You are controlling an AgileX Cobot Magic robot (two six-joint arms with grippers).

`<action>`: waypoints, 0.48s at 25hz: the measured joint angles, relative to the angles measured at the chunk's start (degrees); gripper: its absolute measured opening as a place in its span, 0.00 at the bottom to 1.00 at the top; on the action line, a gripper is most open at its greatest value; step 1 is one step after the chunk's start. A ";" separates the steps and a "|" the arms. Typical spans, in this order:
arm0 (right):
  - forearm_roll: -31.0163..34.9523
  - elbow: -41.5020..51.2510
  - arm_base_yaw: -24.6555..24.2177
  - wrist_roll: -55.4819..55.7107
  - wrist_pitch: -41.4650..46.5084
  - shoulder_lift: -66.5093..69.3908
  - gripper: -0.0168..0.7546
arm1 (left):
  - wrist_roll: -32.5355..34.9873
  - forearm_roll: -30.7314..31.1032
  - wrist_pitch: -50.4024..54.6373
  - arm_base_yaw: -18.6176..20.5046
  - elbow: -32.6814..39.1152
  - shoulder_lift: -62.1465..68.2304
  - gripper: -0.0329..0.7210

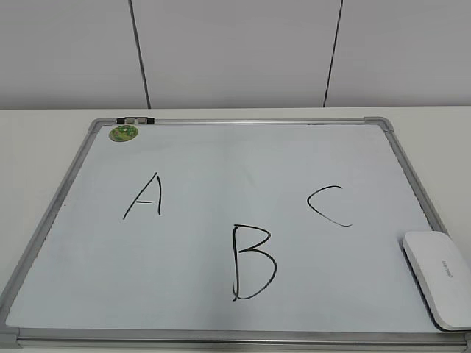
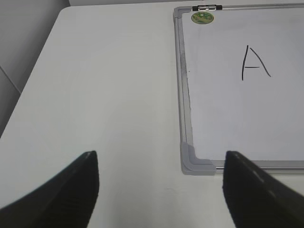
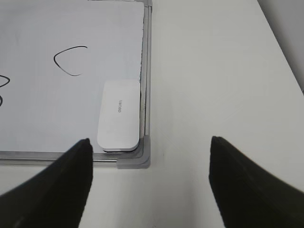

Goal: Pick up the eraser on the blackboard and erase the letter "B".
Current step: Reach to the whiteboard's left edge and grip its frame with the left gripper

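The white eraser lies flat in the near right corner of the blackboard, against the frame; it also shows in the right wrist view. The black letter "B" is drawn at the near middle of the board. My right gripper is open and empty, above the table just in front of the board's near right corner. My left gripper is open and empty, above the table near the board's near left corner. Neither gripper shows in the exterior view.
A black "A" is at the board's left and a black "C" at its right. A green round sticker sits in the far left corner. The white table extends around the board; a wall stands behind.
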 joint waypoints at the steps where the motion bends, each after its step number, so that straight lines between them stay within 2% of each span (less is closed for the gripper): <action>1: 0.00 0.00 0.00 0.00 0.00 0.00 0.78 | 0.00 0.00 0.00 0.00 0.00 0.00 0.83; 8: 0.00 0.00 0.00 0.00 0.00 0.00 0.78 | 0.00 0.00 -0.22 0.00 -0.16 0.77 0.83; 12: 0.00 0.00 0.00 0.00 0.00 0.00 0.78 | 0.00 0.33 -2.14 0.00 -2.61 5.90 0.83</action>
